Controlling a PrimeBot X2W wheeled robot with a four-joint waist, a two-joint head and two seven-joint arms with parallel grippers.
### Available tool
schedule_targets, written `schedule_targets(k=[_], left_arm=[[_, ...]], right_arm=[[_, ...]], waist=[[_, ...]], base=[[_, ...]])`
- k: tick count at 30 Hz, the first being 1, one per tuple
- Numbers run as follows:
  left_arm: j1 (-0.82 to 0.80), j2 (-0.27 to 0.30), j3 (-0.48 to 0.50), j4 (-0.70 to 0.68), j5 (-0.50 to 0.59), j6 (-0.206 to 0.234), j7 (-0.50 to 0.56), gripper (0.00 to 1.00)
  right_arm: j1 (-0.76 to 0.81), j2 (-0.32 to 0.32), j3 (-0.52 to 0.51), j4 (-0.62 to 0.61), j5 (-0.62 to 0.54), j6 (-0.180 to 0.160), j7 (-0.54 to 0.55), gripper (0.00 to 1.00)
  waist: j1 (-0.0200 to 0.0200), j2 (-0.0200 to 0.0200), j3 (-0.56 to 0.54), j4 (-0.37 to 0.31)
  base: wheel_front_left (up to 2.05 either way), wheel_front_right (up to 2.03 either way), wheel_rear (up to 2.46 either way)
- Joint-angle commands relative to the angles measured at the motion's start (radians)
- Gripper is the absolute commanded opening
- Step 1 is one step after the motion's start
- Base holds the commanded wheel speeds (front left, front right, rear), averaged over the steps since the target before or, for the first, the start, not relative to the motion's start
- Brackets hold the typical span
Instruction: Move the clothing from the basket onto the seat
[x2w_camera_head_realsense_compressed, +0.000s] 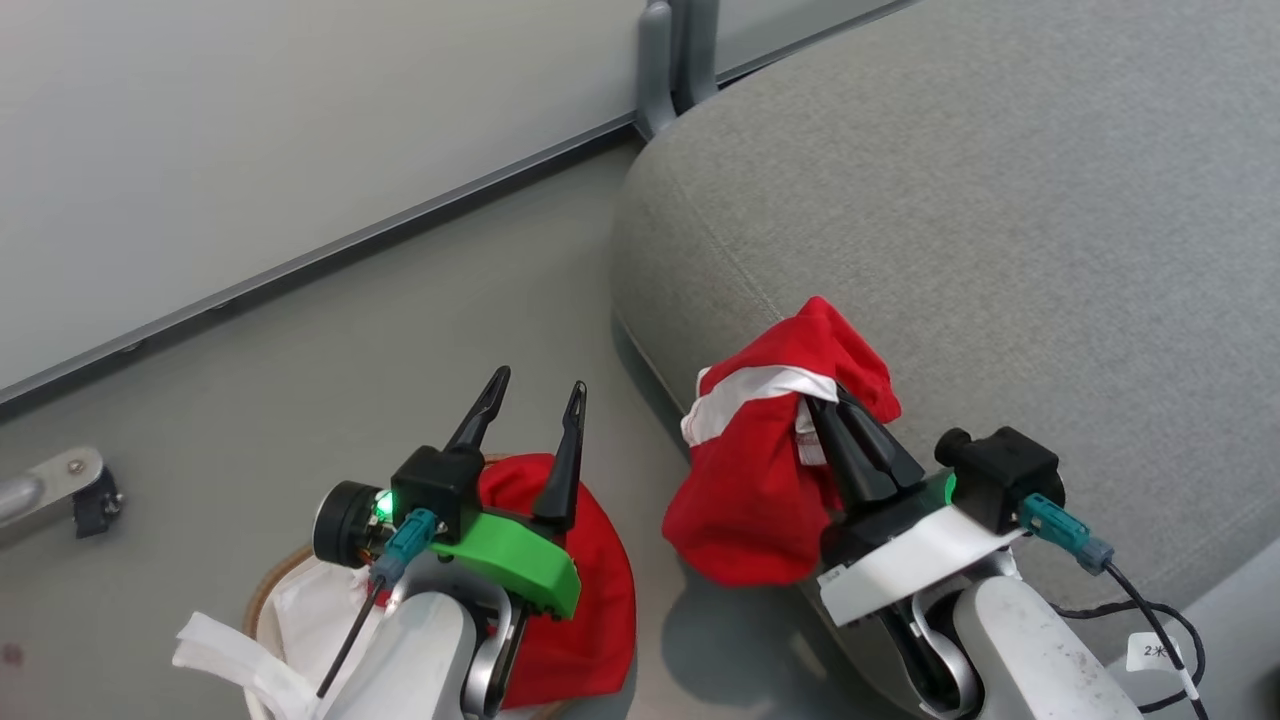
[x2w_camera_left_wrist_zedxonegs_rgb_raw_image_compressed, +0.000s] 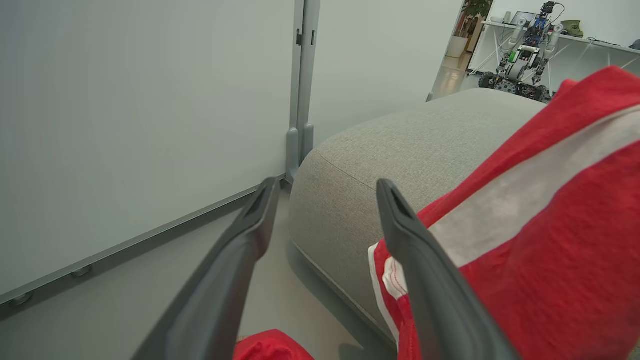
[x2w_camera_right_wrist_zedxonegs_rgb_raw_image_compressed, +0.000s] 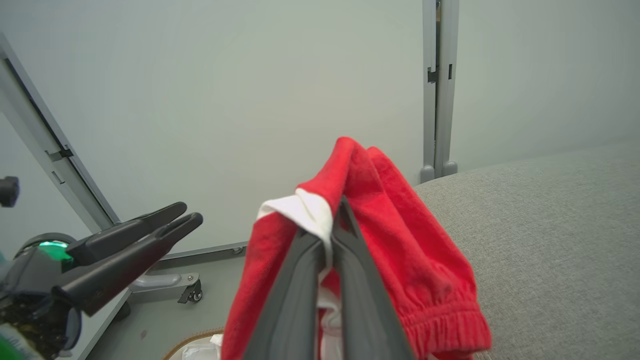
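A: What's your right gripper (x2w_camera_head_realsense_compressed: 825, 405) got?
B: It's clamped on a red garment (x2w_camera_head_realsense_compressed: 760, 480) with a white stripe, bunched, hanging at the sofa cushion's (x2w_camera_head_realsense_compressed: 1000, 250) rounded front edge.
A: And your left gripper (x2w_camera_head_realsense_compressed: 538, 380)?
B: Fingers spread, holding nothing, above the basket (x2w_camera_head_realsense_compressed: 262, 590), where a second red garment (x2w_camera_head_realsense_compressed: 590, 590) lies. Wide cushion stretches beyond; floor (x2w_camera_head_realsense_compressed: 400, 350) runs to the wall (x2w_camera_head_realsense_compressed: 250, 120).

The basket (x2w_camera_head_realsense_compressed: 268, 585) is largely hidden under the left arm (x2w_camera_head_realsense_compressed: 420, 650) and a red garment (x2w_camera_head_realsense_compressed: 595, 590), and cut by the bottom edge. The seat (x2w_camera_head_realsense_compressed: 1000, 200) is cut off at the right.
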Motion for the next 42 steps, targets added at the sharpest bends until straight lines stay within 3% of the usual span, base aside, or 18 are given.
schedule_targets(k=[1, 12, 21, 29, 35, 42], left_arm=[[0.014, 0.004, 0.004, -0.002, 0.012, -0.006, -0.001, 1.00], [-0.033, 0.004, -0.049, 0.006, 0.034, -0.037, -0.001, 1.00], [-0.060, 0.027, -0.043, 0.001, 0.087, -0.051, -0.001, 1.00], [-0.144, 0.056, -0.079, -0.003, 0.120, -0.066, -0.001, 1.00], [-0.200, 0.079, -0.098, -0.015, 0.129, -0.069, -0.001, 1.00], [-0.245, 0.088, -0.112, -0.003, 0.125, -0.071, 0.003, 1.00]], right_arm=[[0.013, -0.002, -0.006, -0.011, 0.002, -0.001, -0.005, 0.00], [-0.079, -0.002, -0.223, -0.093, -0.118, -0.001, -0.005, 0.00], [-0.383, -0.135, -0.302, -0.045, -0.212, -0.001, -0.005, 0.00], [-0.611, -0.242, -0.393, 0.079, -0.251, -0.001, -0.005, 0.00], [-0.692, -0.236, -0.427, 0.206, -0.276, -0.001, -0.005, 0.00], [-0.649, -0.188, -0.471, 0.425, -0.337, -0.001, -0.005, 0.00]], waist=[[0.0000, 0.0000, 0.012, -0.107], [0.0000, 0.0000, 0.103, -0.130], [0.0000, 0.0000, 0.225, -0.099], [0.0000, 0.0000, 0.361, -0.015], [0.0000, 0.0000, 0.439, 0.026], [0.0000, 0.0000, 0.479, 0.045]], base=[[0.00, 0.00, 0.00], [0.00, 0.00, 0.00], [0.00, 0.00, 0.00], [0.00, 0.00, 0.00], [0.00, 0.00, 0.00], [0.00, 0.00, 0.00]])
